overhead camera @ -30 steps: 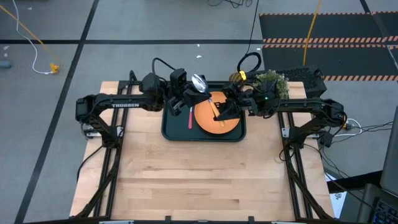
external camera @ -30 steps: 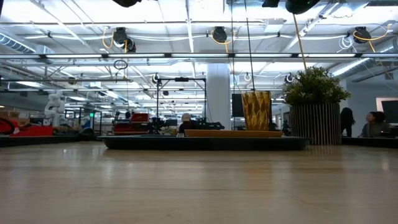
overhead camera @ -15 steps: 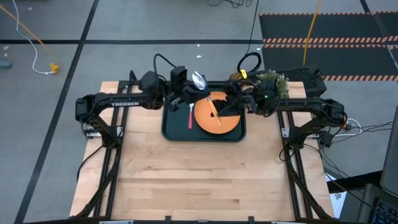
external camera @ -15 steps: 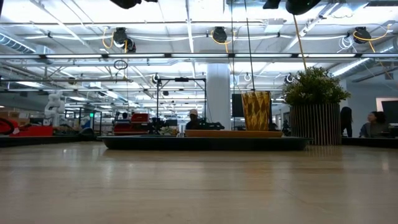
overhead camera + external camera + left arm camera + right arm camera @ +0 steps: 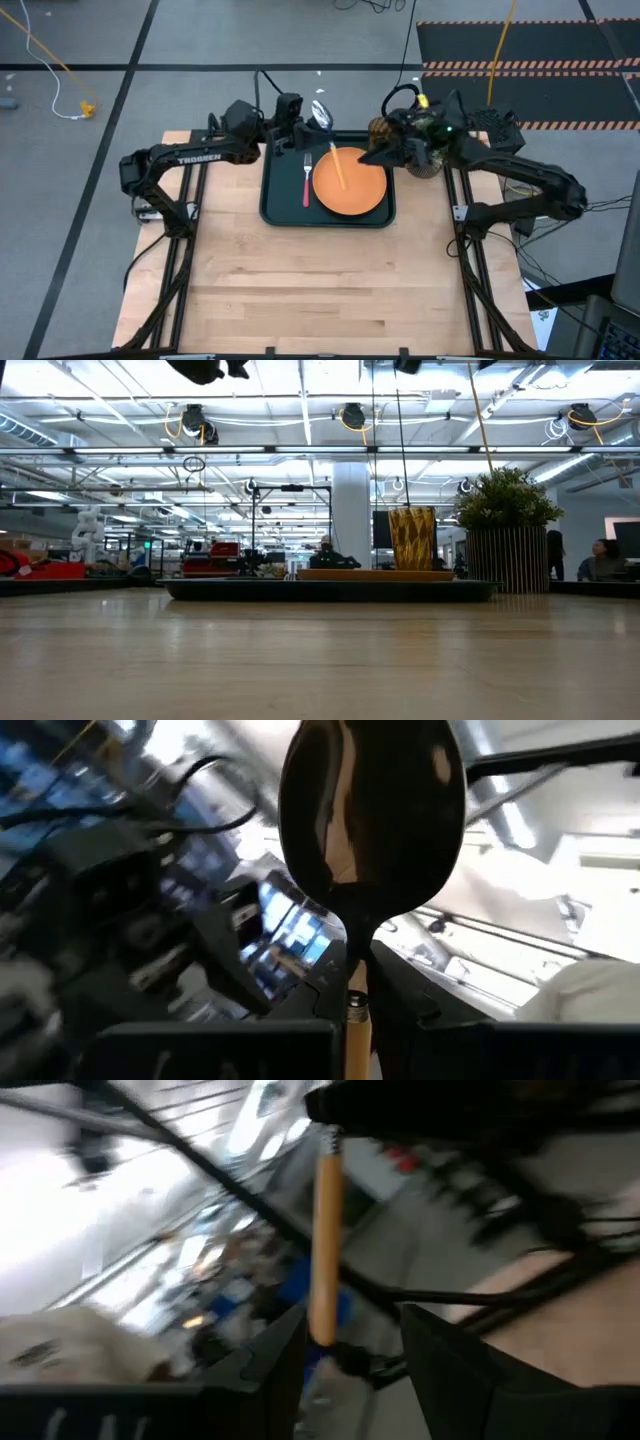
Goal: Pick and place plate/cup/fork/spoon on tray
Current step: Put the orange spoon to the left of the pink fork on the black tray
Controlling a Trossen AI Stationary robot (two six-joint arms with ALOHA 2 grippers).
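Since a second ago the spoon (image 5: 326,135) has been lifted farther back, its silver bowl now over the tray's (image 5: 275,205) far rim, and the right gripper (image 5: 372,155) has pulled away from the plate (image 5: 352,188) toward the right. You have the spoon clamped by its orange handle in the left gripper (image 5: 300,125), raised above the tray with the handle slanting down over the plate. The fork (image 5: 306,178) lies on the tray just left of the plate. The right gripper's fingers stand apart and empty near the cup (image 5: 381,127) at the tray's far right corner. Judging by this, placing the spoon is the step in hand. Next you should lower it onto bare tray and release; the cup probably follows.
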